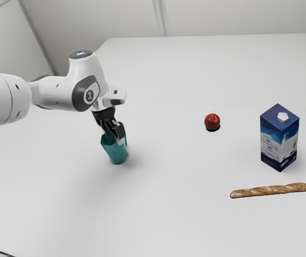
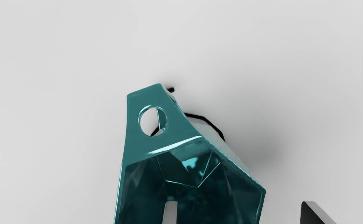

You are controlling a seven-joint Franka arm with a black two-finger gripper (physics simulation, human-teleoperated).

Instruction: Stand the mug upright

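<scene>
apple (image 1: pixel 212 121) on table (image 1: pixel 169 209), baguette (image 1: pixel 270 190) before carton (image 1: pixel 279 137)

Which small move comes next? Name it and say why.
I would probably close the pincer gently on the wall of the mug: one finger is in or over its mouth, the other outside, with space between them, and the mug seems to lean toward the exterior view's left.

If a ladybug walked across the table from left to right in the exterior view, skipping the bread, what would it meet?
Mug → apple → blue carton.
</scene>
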